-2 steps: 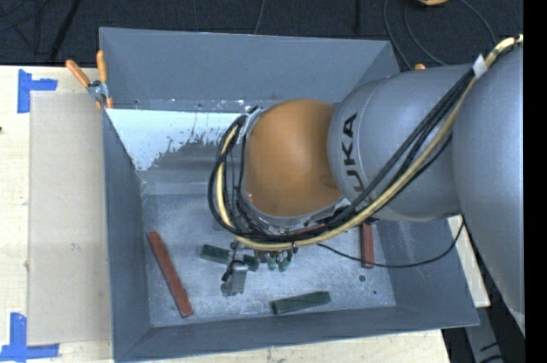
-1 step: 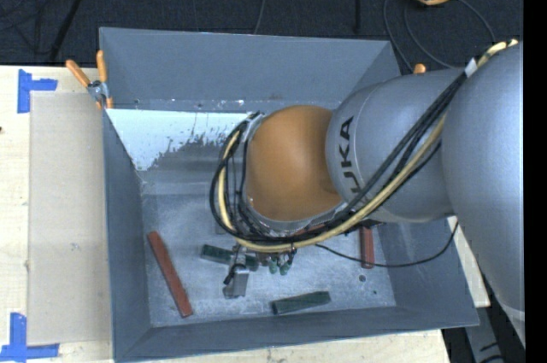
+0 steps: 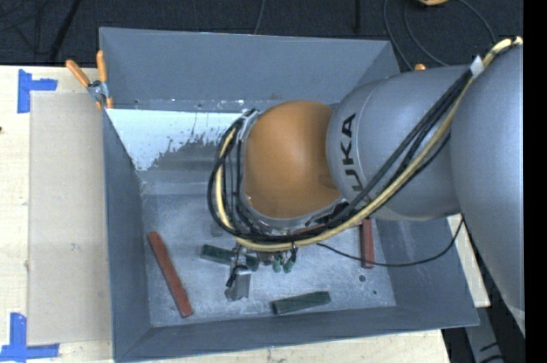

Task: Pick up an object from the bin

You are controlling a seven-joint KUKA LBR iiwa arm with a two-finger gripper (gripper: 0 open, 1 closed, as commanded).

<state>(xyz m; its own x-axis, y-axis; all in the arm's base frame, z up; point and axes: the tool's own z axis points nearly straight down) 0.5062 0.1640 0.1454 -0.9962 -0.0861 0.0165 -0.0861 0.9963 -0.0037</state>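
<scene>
- well, where does it stand?
- grey bin (image 3: pixel 128 207), arm (image 3: pixel 410 148) in from the right, orange cover (image 3: pixel 286 156) above the gripper (image 3: pixel 242 276), which hangs low over the middle of the floor. released or clenched, i cannot tell.
- nearest thing?
- a short dark green piece (image 3: pixel 215 252), just left of it. a long brown stick (image 3: pixel 168 273) lies further left, a dark green bar (image 3: pixel 300 302) nearer. i'd centre over the short piece, then descend straight.
- any writing?
- "uka" on the arm.

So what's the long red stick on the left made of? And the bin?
The red stick looks like matte plastic or painted wood: even colour, no shine; I can't tell which. The bin looks like bare grey metal: smooth walls with pale glare, scuffed floor.
</scene>
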